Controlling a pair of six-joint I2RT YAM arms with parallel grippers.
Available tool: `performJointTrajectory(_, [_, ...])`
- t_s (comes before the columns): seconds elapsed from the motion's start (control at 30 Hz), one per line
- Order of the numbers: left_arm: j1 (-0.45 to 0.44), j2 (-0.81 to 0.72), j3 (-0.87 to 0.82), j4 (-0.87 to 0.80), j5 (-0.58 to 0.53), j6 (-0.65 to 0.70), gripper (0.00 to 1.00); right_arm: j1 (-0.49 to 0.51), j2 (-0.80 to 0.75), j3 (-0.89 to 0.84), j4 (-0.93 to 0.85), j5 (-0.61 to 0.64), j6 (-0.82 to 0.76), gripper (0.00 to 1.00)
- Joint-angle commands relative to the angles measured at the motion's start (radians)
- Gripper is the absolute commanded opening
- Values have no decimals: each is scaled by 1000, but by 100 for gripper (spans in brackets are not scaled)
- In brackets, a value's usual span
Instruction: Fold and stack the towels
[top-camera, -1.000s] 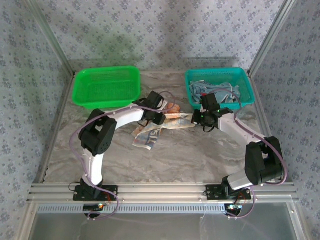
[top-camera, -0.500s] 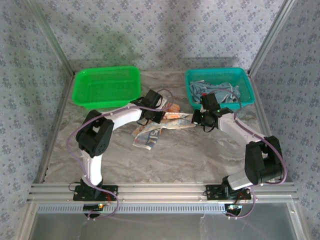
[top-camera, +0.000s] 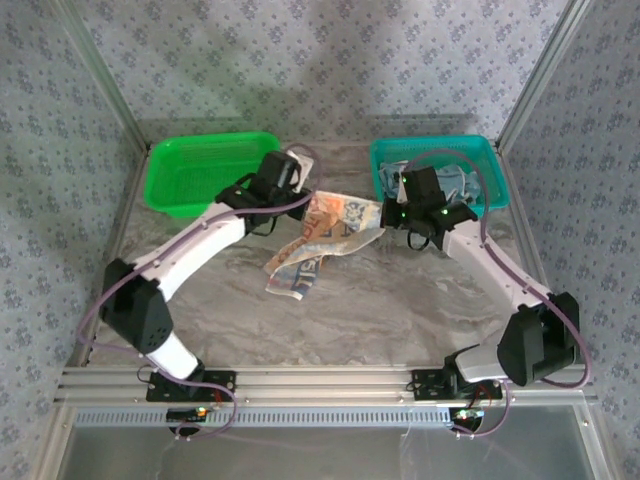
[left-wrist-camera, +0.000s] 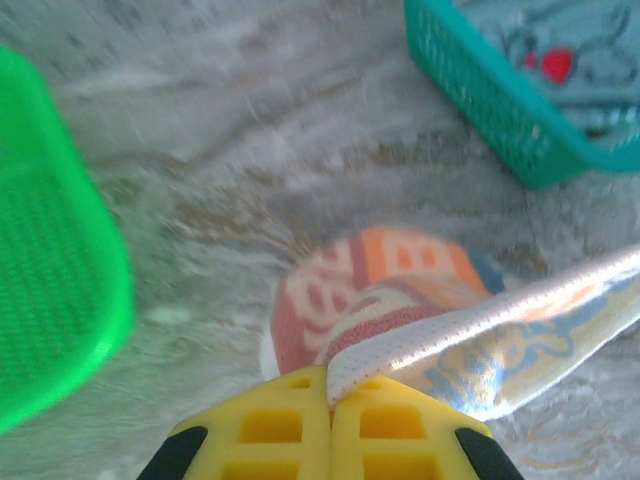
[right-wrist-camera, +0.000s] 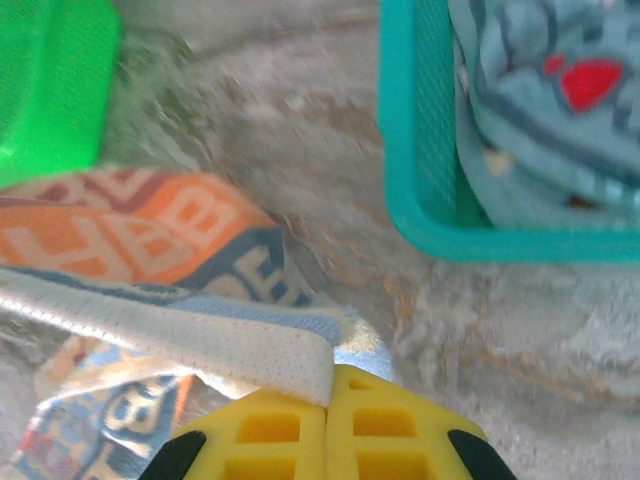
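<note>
Striped towel (top-camera: 325, 232) strung between both grippers, tail trailing on table (top-camera: 400, 300) below them. Left gripper (left-wrist-camera: 330, 398) clamped on one corner, right gripper (right-wrist-camera: 328, 385) pinched on the opposite corner. Cloth likely light and limp, sags if slack: hold at corners, keep taut. Wrist views show hem nipped in closed jaws; top view shows trailing tail. Light blue towel (right-wrist-camera: 560, 110) in teal basket (right-wrist-camera: 400, 150), beyond right gripper.
</note>
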Motion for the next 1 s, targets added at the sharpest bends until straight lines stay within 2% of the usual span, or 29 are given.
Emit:
performJointTrajectory(0.0, [14, -74, 78, -81, -83, 27, 0, 14, -29, 107, -28, 64, -97, 0])
performJointTrajectory(0.33, [41, -67, 345, -91, -111, 64, 0, -8, 30, 320, 211, 75, -253, 0])
performJointTrajectory(0.5, [76, -16, 490, -100, -101, 99, 0, -45, 70, 414, 295, 23, -276, 0])
performJointTrajectory(0.73, [106, 38, 663, -116, -62, 139, 0, -62, 126, 540, 312, -47, -283, 0])
performJointTrajectory(0.97, [112, 25, 711, -145, -17, 105, 0, -65, 108, 564, 303, -133, -302, 0])
